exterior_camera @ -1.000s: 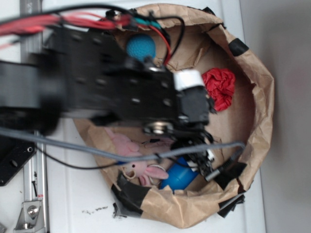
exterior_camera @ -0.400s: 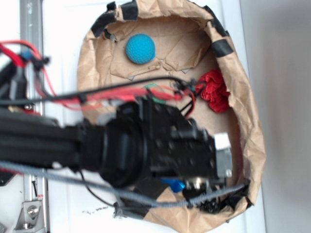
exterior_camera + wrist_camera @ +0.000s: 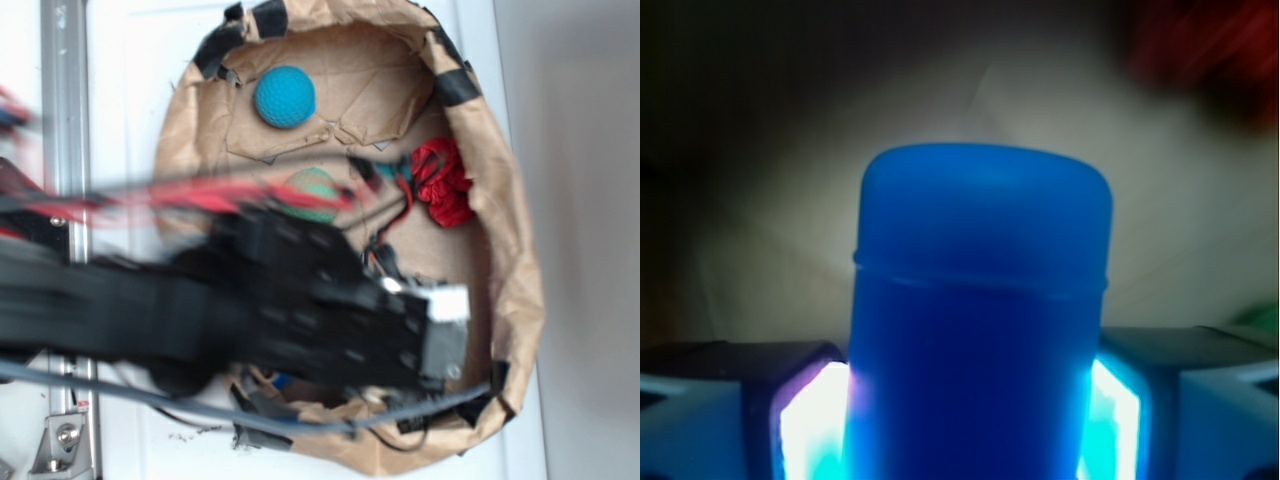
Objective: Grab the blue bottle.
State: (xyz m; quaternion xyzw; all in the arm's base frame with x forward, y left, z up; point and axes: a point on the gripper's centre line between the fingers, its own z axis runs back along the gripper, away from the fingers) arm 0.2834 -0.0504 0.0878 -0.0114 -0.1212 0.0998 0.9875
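Claw: on my wrist view the gripper (image 3: 970, 400) has a finger on each side of the blue bottle (image 3: 980, 300); both pads (image 3: 810, 425) sit flush against its sides with no gap showing, so I read it as clamped on the bottle.

Blue bottle: fills the centre of the wrist view, rounded end toward 12 o'clock, a thin seam ringing it just below that end. From the exterior view I see only a sliver of blue (image 3: 283, 381) under the arm, at about 6 o'clock in the bowl.

Arm: black, motion-blurred, comes in from 9 o'clock across the lower half of the exterior view; the grey-white wrist block (image 3: 445, 330) sits near 4 o'clock of the bowl. I cannot see the fingers from here.

Container: crumpled brown paper bowl (image 3: 510, 250) with black tape patches on its rim, on a white table (image 3: 125, 100).

Teal ball: textured ball (image 3: 285, 97) at 11 o'clock inside the bowl, well apart from the arm.

Red item: crumpled red wad (image 3: 442, 182) near the 2 o'clock wall.

Green-and-pink object: round thing (image 3: 312, 192) near the bowl's centre, partly behind the red cables (image 3: 200, 197); too blurred to name.

Rail: metal rail (image 3: 62, 120) along the 9 o'clock edge.
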